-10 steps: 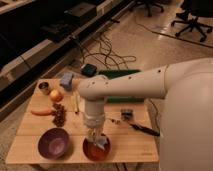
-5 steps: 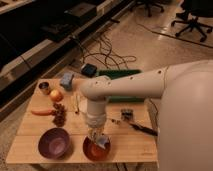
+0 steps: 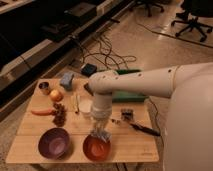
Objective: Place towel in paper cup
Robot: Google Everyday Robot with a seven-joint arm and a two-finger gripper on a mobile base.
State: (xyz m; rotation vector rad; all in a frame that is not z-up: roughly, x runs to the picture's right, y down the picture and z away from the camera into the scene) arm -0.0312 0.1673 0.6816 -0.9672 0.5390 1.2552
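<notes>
Tool (image 3: 100, 128) hangs low over the bench (image 3: 136, 145), near its 6 o'clock edge, just above the red bowl (image 3: 95, 151). The paper cup (image 3: 86, 106) stands close by, at 11 o'clock from the tool. The tool is pinched shut on the small rumpled towel (image 3: 103, 136).

- We can read no text, label, brand, number or sign anywhere in this view.
- The hand (image 3: 100, 129) hangs just above the red bowl (image 3: 95, 150) near the front edge of the table (image 3: 27, 146). It is closed on the towel (image 3: 104, 136), and we can make out no lettering on the hand or the cloth.
- The paper cup (image 3: 85, 106) stands on the table just behind the hand. Its wall looks plain white to us, with no print that we can read.
</notes>
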